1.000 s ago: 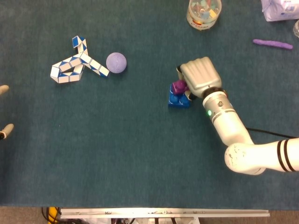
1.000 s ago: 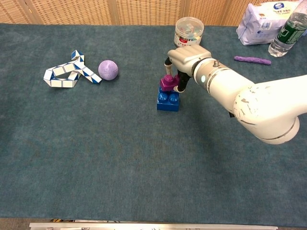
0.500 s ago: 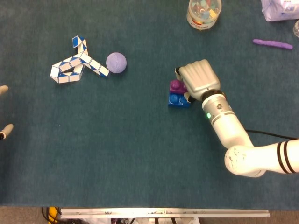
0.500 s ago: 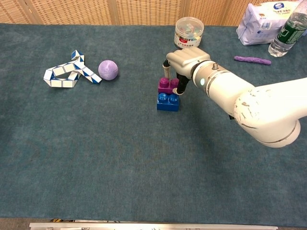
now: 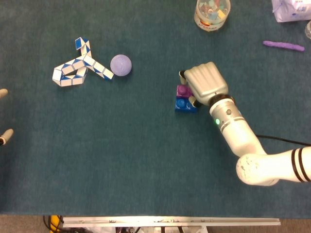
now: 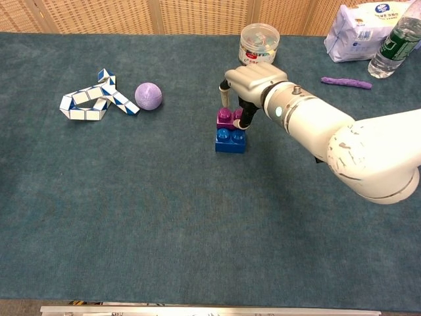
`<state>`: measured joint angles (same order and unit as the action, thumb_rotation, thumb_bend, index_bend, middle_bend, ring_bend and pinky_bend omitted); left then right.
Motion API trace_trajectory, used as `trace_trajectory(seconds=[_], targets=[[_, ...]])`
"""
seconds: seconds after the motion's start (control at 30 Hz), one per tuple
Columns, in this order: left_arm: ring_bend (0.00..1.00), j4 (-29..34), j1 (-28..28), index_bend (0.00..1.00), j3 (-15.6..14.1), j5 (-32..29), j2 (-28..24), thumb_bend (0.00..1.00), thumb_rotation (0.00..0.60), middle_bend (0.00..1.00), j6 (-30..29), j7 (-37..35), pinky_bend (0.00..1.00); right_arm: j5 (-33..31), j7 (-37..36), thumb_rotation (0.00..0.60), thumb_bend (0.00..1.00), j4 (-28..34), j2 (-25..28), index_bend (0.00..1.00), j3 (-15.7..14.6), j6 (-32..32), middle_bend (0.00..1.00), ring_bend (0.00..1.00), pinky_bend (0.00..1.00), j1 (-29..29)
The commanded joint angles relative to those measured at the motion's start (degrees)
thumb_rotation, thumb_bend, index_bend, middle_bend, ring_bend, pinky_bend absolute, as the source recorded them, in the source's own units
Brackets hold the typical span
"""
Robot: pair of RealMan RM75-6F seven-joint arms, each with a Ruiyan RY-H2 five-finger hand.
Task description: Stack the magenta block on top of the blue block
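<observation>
The magenta block (image 6: 229,118) sits on the blue block (image 6: 230,140) near the table's middle; from the head view the magenta block (image 5: 183,90) covers the far half of the blue block (image 5: 186,105). My right hand (image 6: 255,81) hovers just above and to the right of the stack, one finger down at the magenta block's far left, the thumb against its right side, no longer gripping it. In the head view the right hand (image 5: 206,82) hides the stack's right edge. Only two spread fingertips of my left hand (image 5: 4,137) show at the left border, holding nothing.
A blue-and-white snake puzzle (image 5: 77,67) and a lilac ball (image 5: 120,64) lie at the far left. A clear jar of small pieces (image 6: 259,43) stands just behind the hand. A purple strip (image 6: 346,82), a white bag (image 6: 358,33) and a bottle (image 6: 396,38) fill the back right corner.
The magenta block came down from a tilted, raised pose and now sits level on the blue block. The right hand drifted slightly left. The left hand has not moved.
</observation>
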<state>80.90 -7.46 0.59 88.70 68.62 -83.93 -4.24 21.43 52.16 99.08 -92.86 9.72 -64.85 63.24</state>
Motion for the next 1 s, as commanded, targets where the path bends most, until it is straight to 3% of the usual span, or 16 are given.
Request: trace_trajectory(seconds=[0.03, 0.33, 0.43, 0.6, 0.7, 0.9, 1.0], targets=[[0.16, 0.1, 0.0, 0.20, 0.0, 0.1, 0.0, 0.15, 0.600, 0.16, -0.1, 0.1, 0.16, 1.0, -0.4, 0.600, 0.25, 0.8, 0.4, 0.41, -0.3, -0.2, 0.98, 1.00, 1.00, -0.3], [0.16, 0.3, -0.1, 0.20, 0.0, 0.2, -0.1, 0.15, 0.600, 0.16, 0.0, 0.2, 0.16, 5.1, -1.3, 0.600, 0.25, 2.3, 1.1, 0.41, -1.4, -1.8, 0.89, 0.99, 1.00, -1.5], [0.16, 0.4, 0.0, 0.20, 0.0, 0.1, -0.2, 0.15, 0.600, 0.16, -0.1, 0.1, 0.16, 6.2, -1.9, 0.600, 0.25, 2.7, 1.5, 0.40, -1.4, -1.9, 0.80, 0.89, 0.98, -2.0], [0.16, 0.5, -0.1, 0.20, 0.1, 0.1, -0.3, 0.15, 0.600, 0.16, 0.0, 0.2, 0.16, 8.3, -2.8, 0.600, 0.25, 3.4, 2.7, 0.35, -1.7, -1.2, 0.52, 0.49, 0.60, -2.5], [0.16, 0.7, -0.1, 0.20, 0.1, 0.1, -0.3, 0.15, 0.600, 0.16, 0.0, 0.1, 0.16, 8.6, -3.5, 0.600, 0.25, 3.6, 3.4, 0.28, -1.9, 0.1, 0.36, 0.30, 0.39, -2.7], [0.16, 0.9, -0.1, 0.20, 0.1, 0.1, -0.4, 0.15, 0.600, 0.16, 0.0, 0.2, 0.16, 8.9, -4.7, 0.600, 0.25, 3.4, 4.5, 0.13, -3.0, 3.8, 0.15, 0.05, 0.11, -2.9], [0.16, 1.0, -0.1, 0.20, 0.1, 0.0, -0.5, 0.15, 0.600, 0.16, 0.1, 0.2, 0.16, 9.2, -5.7, 0.600, 0.24, 3.1, 5.0, 0.04, -3.7, 6.1, 0.03, 0.00, 0.02, -2.9]])
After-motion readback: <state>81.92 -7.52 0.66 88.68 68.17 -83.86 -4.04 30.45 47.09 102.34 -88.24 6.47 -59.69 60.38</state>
